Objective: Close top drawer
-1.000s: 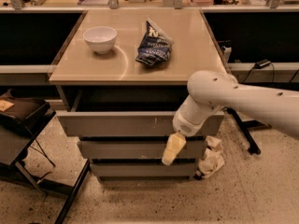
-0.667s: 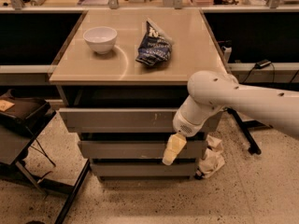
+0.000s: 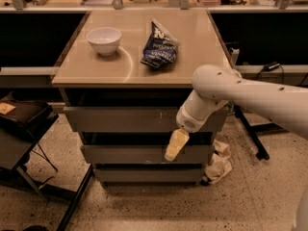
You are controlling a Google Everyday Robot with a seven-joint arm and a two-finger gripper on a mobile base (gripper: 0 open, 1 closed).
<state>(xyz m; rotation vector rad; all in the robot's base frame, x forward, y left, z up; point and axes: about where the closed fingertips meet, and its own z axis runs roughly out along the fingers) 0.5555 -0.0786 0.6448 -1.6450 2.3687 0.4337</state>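
The top drawer (image 3: 125,119) is a wide grey metal drawer just under the tan tabletop (image 3: 192,57). It stands pulled out a little, with a dark gap showing above its front. My gripper (image 3: 176,145) hangs from the white arm (image 3: 226,88), which comes in from the right. It points down in front of the right part of the drawer front, its tip in front of the next drawer below. It holds nothing that I can see.
A white bowl (image 3: 104,40) and a dark blue snack bag (image 3: 160,47) lie on the tabletop. Two narrower drawer fronts (image 3: 139,154) sit below. A crumpled cloth (image 3: 219,163) lies on the floor at the right, and a black stand (image 3: 24,129) is at the left.
The top drawer front has moved a little back toward the cabinet. My gripper and arm have moved a little with it, in the same direction.
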